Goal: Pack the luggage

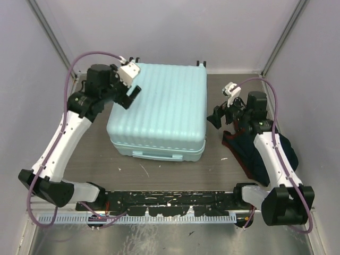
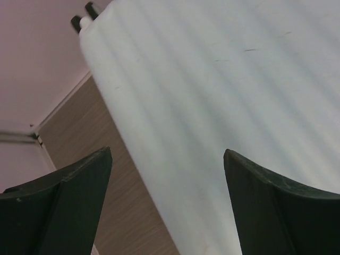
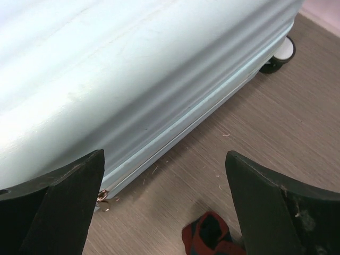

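The left gripper hovers over the far left corner of the luggage, jaws wide, holding nothing. There is one luggage: it lies shut and flat mid-table, nearer the far edge, ribbed shell up, with dark wheels at its two far corners. Just off its right side hangs the right gripper, apart from it, jaws wide and empty. One dark cloth heap lies by the right edge, near that gripper

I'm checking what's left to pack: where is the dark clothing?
In the top view, the dark clothing lies on the table at the right, partly under the right arm, just right of the luggage.
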Robot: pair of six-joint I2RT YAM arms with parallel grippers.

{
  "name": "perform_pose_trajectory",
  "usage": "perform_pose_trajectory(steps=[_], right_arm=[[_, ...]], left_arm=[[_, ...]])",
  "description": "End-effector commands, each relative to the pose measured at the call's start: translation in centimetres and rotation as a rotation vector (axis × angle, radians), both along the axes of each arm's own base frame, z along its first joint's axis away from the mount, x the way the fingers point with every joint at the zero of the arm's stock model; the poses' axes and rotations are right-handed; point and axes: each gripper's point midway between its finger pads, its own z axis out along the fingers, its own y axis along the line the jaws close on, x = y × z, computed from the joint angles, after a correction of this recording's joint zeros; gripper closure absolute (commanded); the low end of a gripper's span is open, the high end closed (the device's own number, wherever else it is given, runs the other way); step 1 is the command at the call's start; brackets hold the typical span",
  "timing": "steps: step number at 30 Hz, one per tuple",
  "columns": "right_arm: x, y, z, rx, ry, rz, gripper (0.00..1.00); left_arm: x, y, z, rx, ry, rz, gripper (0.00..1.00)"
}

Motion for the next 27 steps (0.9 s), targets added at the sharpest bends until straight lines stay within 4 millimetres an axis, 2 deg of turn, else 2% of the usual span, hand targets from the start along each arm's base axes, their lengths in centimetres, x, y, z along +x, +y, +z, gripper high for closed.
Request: perform_pose_trajectory(steps=[1,4,7,9,11,14,17,22,27], right_arm=[[2.2,-1.0,0.8,0.001,0.06,-0.089,0.0],[3.4,-1.5,0.3,-0.013,0.092,-0.121,0.0],[4.1,-1.8,-0.2,-0.027,0.129,-0.137,0.0],[4.3,-2.0,-1.0,-0.036,0.162,-0.146,0.0],[4.5,-2.2,-1.7,-0.044,0.189,-0.159,0.0],[4.7,-2.6,-2.7,-0.067,0.217,-0.167,0.0],[4.6,-3.1,-3.7,-0.096,0.235,-0.17,0.0],[3.9,-3.8,-4.9,-0.109,0.274,-0.173,0.0],[3.5,-4.5,-5.2,-0.114,0.28,-0.183,0.0]], left_arm=[[2.8,5.8,1.5,-0.186,0.057,0.234,0.13],[5.0,11.7,0.0,-0.184,0.086,0.419,0.13],[6.1,17.3,-3.2,-0.222,0.16,0.561,0.13],[6.5,20.0,-5.4,-0.27,0.222,0.62,0.12],[6.5,20.9,-7.9,-0.308,0.3,0.628,0.09],[6.0,19.7,-11.4,-0.339,0.403,0.574,0.09],[5.4,17.8,-13.4,-0.392,0.464,0.52,0.1],[4.4,14.5,-14.9,-0.432,0.529,0.443,0.12],[2.7,10.0,-15.0,-0.415,0.553,0.32,0.16]])
